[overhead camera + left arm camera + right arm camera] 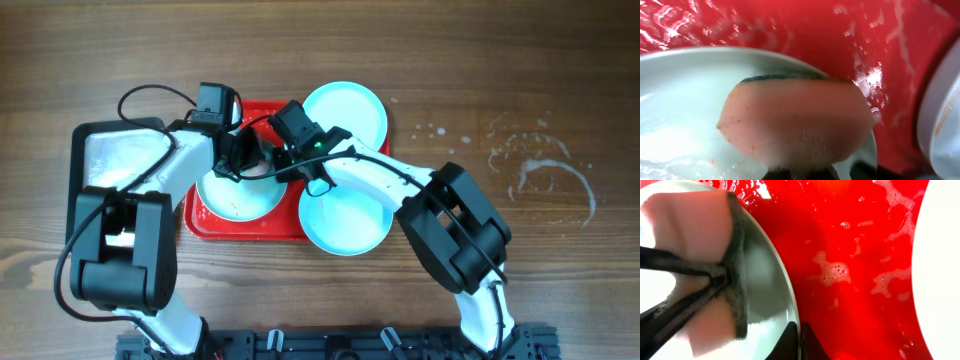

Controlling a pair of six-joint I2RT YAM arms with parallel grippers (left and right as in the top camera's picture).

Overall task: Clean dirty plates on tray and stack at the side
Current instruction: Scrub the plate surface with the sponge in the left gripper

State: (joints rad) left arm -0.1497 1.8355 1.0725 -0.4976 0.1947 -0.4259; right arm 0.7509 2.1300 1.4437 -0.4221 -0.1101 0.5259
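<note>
Tray (250, 230), bright red, lies mid-table in the overhead view, just right of a silver tray (115, 150). The near plate (235, 198) sits inside it at its left end. The far plate (350, 110) overlaps the tray's far right corner and the side plate (345, 222) overlaps its near right corner. Both arms reach in over the near plate. The left gripper (240, 155) and the right gripper (285, 165) are close together above its far rim. White foam marks (545, 175) streak the table (500, 60) well to the right.

From the left wrist, a pinkish sponge (795, 125) with a dark green scrub edge fills the middle, pressed on the near plate. The left claw is clamped on it, though its fingers barely show at the bottom edge. Wet red tray lies beyond, and a neighbouring plate (942, 125) shows at the right edge; which one it is cannot be told.

From the right wrist, the same sponge rests on the near plate, with the left claw's black fingers (685, 267) squeezing across it. At the bottom, the right claw's fingertips (810, 342) are drawn together on the near plate's rim. Foam patches (832, 272) lie on the tray between this plate and a pale plate edge at far right.
</note>
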